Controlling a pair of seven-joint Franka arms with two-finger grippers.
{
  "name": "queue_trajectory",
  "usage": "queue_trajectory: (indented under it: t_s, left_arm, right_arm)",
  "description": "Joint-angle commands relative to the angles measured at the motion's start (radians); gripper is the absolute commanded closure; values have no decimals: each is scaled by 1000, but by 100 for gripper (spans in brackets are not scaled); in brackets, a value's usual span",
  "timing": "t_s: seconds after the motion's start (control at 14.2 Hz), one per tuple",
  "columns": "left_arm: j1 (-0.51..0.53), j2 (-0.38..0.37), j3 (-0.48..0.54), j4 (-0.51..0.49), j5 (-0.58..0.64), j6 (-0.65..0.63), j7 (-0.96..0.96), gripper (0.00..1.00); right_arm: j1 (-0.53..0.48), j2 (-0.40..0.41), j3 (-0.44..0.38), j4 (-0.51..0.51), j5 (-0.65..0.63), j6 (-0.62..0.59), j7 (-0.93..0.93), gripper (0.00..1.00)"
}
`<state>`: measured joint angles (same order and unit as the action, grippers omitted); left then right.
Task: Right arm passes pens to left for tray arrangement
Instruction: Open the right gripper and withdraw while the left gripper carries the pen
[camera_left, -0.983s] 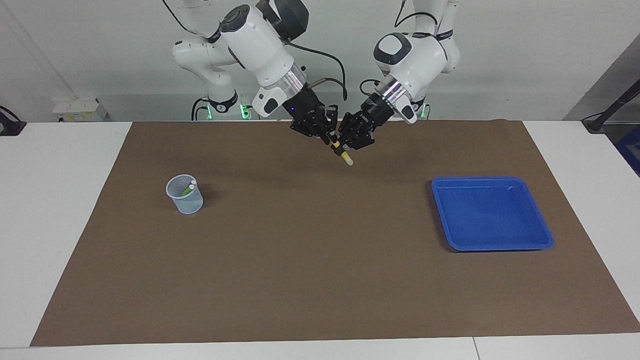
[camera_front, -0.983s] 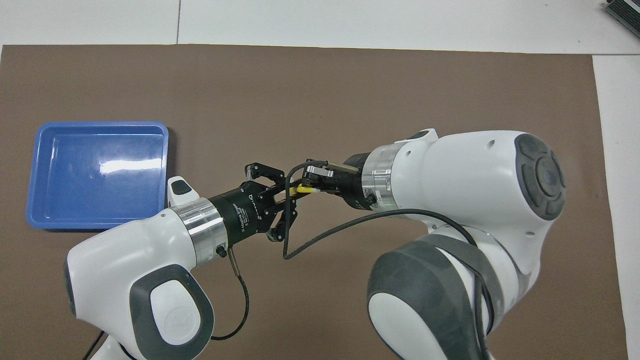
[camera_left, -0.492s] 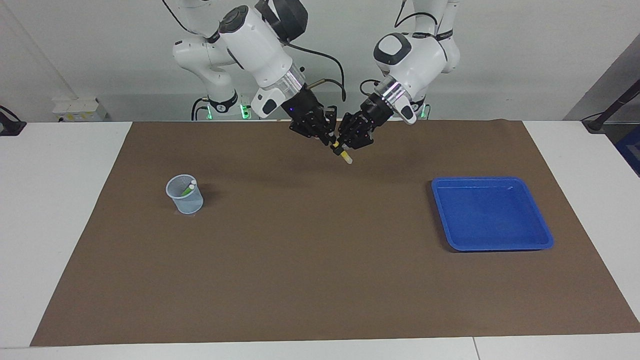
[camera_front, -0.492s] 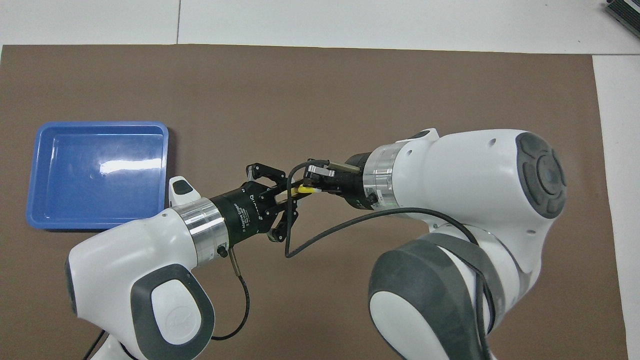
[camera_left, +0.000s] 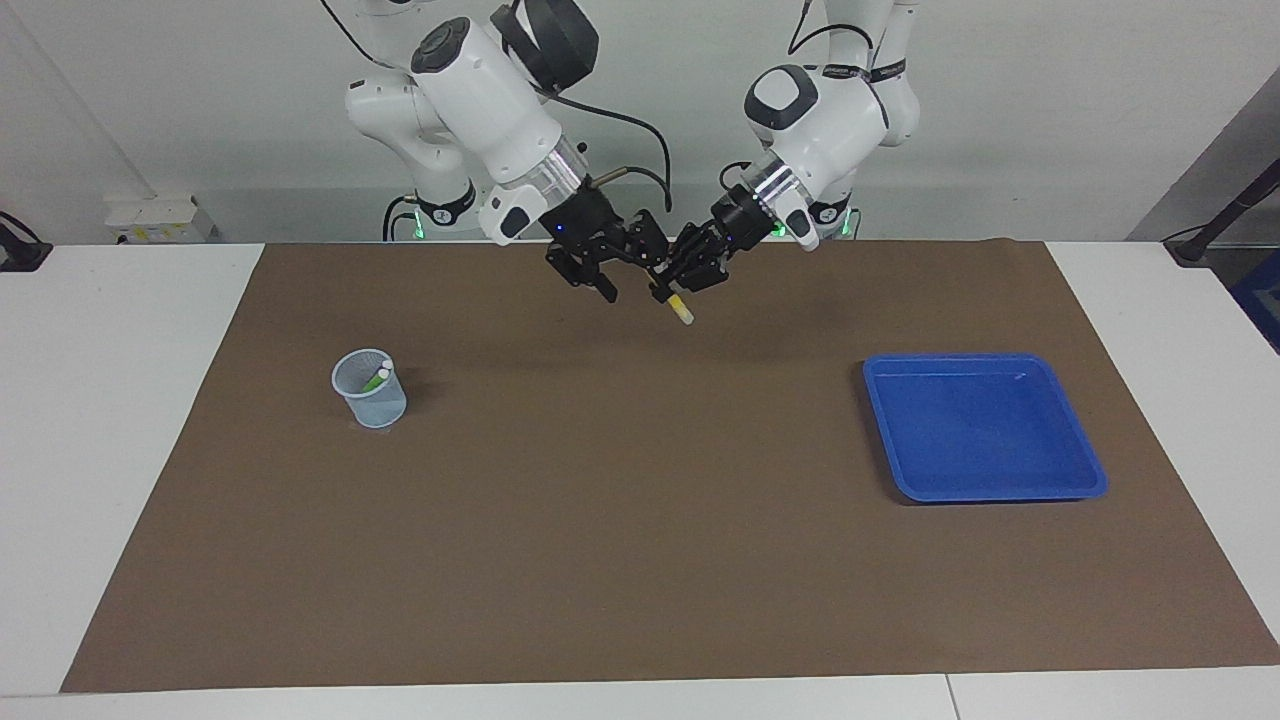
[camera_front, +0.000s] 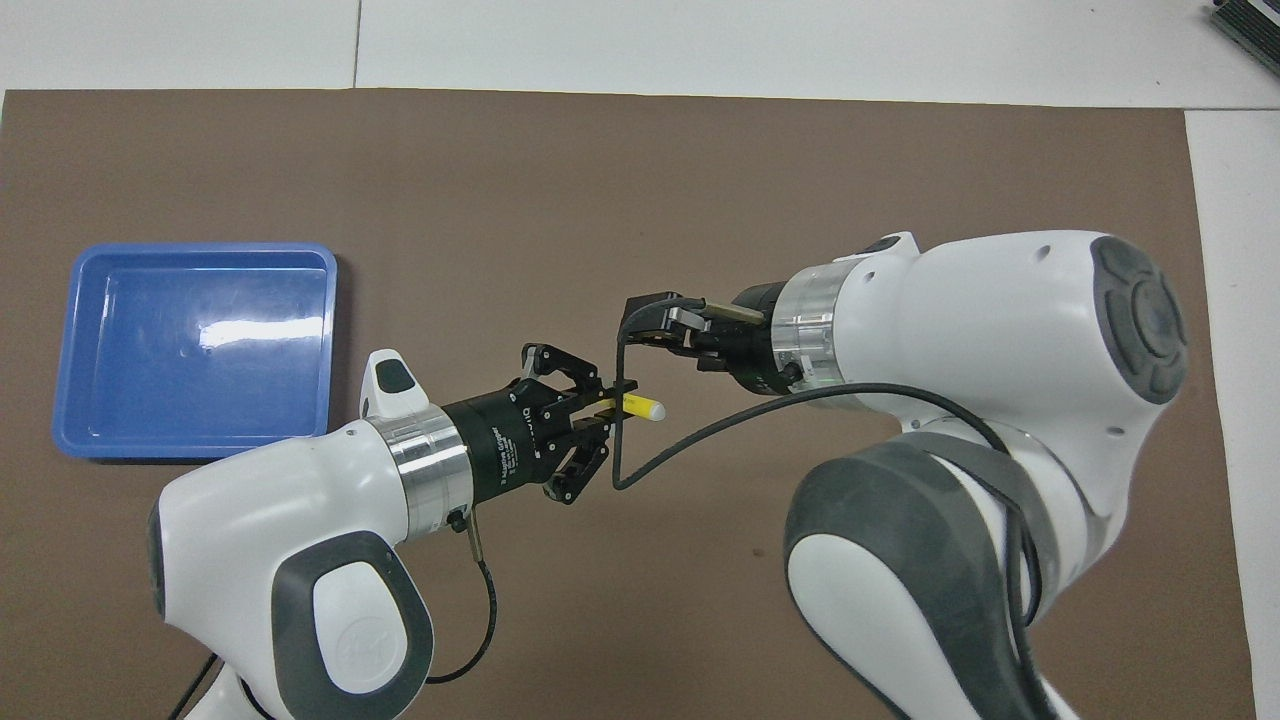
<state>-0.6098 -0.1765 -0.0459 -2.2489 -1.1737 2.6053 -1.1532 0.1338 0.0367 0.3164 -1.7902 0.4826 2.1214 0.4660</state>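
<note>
Hanging over the brown mat, the slim yellow marker pen with a pale end (camera_left: 678, 304) is clamped in the left arm's black two-finger gripper (camera_left: 668, 290), its pale tip projecting past the fingertips toward the right arm's end of the table.

Right arm's black two-finger gripper with a green light on its base (camera_left: 612, 268): jaws seen spread apart, just beside the pen and clear of it; judged to be at the release stage of the handover.

Shallow square bright blue plastic tray with raised rim (camera_left: 1088, 470): set well apart from the left gripper, toward the left arm's end of the table; nothing is seen in it. It is judged to be placed there so that it is reached by the receiving arm.

Pale mesh cup (camera_left: 369, 402): well apart from the right gripper, toward the right arm's end; a green pen (camera_left: 375, 380) is stood in it, judged to be stock for later passes. A purple pen cannot be made out.
</note>
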Motion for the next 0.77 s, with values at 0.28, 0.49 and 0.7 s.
queue_trajectory:
  t_s: [0.28, 0.49, 0.7]
  left_arm:
    - [194, 3, 15, 124, 508, -517, 277, 100]
    - [283, 3, 17, 149, 649, -674, 513, 100]
    - [344, 3, 18, 167, 790, -764, 706, 100]
  right_arm:
    - [-184, -44, 6, -38, -257, -293, -307, 0]
    - [-227, -95, 6, -139, -410, -288, -516, 0]
    - [-305, -119, 6, -234, -449, -259, -737, 0]
